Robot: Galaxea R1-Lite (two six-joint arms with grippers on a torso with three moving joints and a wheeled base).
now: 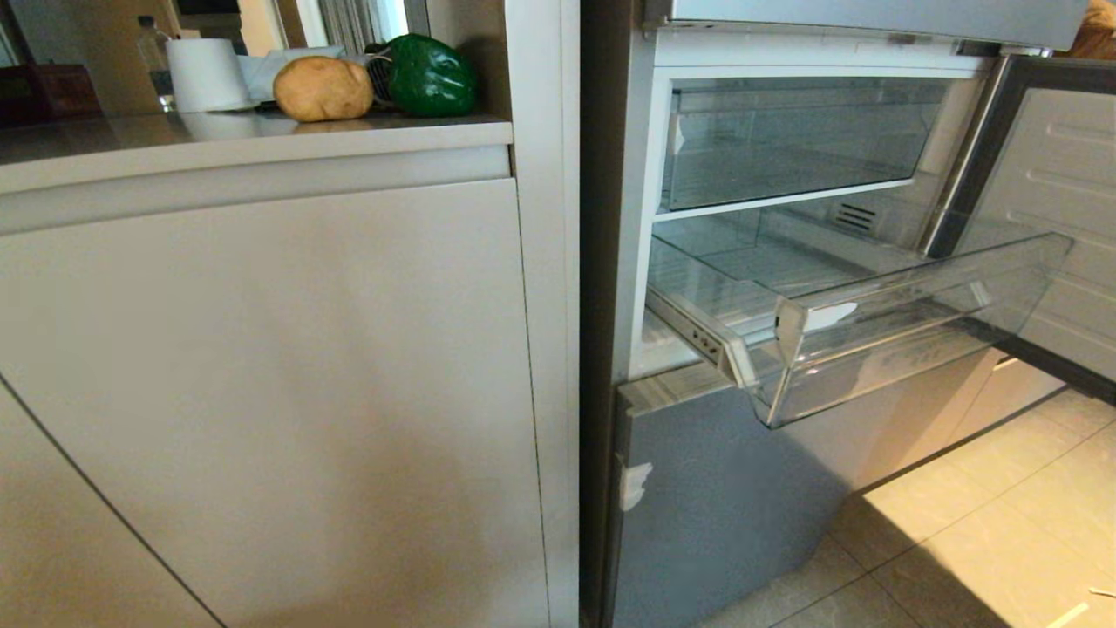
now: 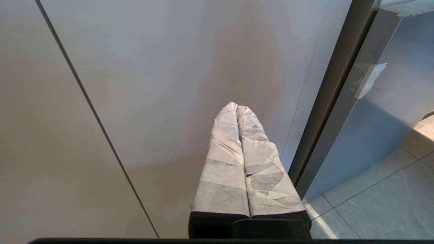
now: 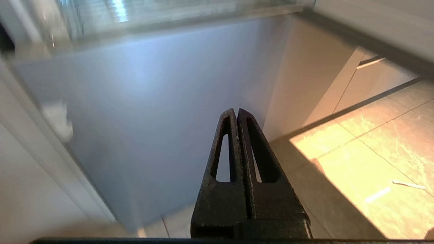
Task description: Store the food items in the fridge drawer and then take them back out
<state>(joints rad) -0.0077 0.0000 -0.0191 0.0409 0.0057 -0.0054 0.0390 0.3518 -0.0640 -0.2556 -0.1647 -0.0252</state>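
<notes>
The tan potato (image 1: 323, 88) and the dark green bell pepper (image 1: 430, 76) lie side by side on the counter top (image 1: 261, 131), near its right end. To their right the fridge stands open, and its clear plastic drawer (image 1: 872, 323) is pulled out with nothing showing inside. Neither arm appears in the head view. My left gripper (image 2: 236, 105), wrapped in pale cloth, is shut and hangs low in front of the beige cabinet door. My right gripper (image 3: 236, 111) is shut on nothing, down by the fridge's lower grey panel (image 3: 152, 118).
A white paper roll (image 1: 205, 74) and a clear bottle (image 1: 153, 52) stand to the left of the potato. Another clear compartment (image 1: 785, 139) sits above the drawer. The open fridge door (image 1: 1046, 209) stands at the right. Tiled floor (image 1: 959, 541) lies below.
</notes>
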